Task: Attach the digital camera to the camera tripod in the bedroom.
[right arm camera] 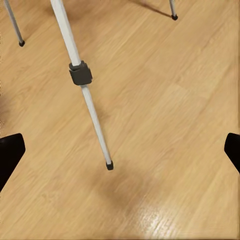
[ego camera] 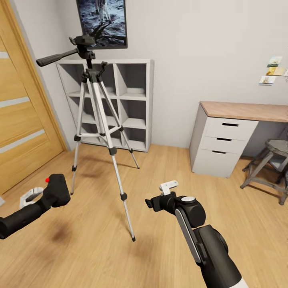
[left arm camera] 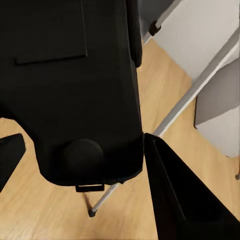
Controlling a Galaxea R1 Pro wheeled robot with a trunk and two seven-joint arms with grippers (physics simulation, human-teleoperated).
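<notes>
Head view: camera tripod point(ego camera: 98, 120) stands before the white cube shelf point(ego camera: 132, 100); left gripper point(ego camera: 40, 196) holds the digital camera point(ego camera: 56, 190) beside it. Left wrist view: fingers point(left arm camera: 180, 200) clasp the digital camera point(left arm camera: 70, 85). Right wrist view: fingers point(right arm camera: 10, 155) spread wide, empty, above a tripod leg point(right arm camera: 85, 95).

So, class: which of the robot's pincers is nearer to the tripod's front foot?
Right. The right pincer hovers just beside the camera tripod's front foot, empty and open. The left pincer, holding the digital camera, sits farther away on the other side.
</notes>
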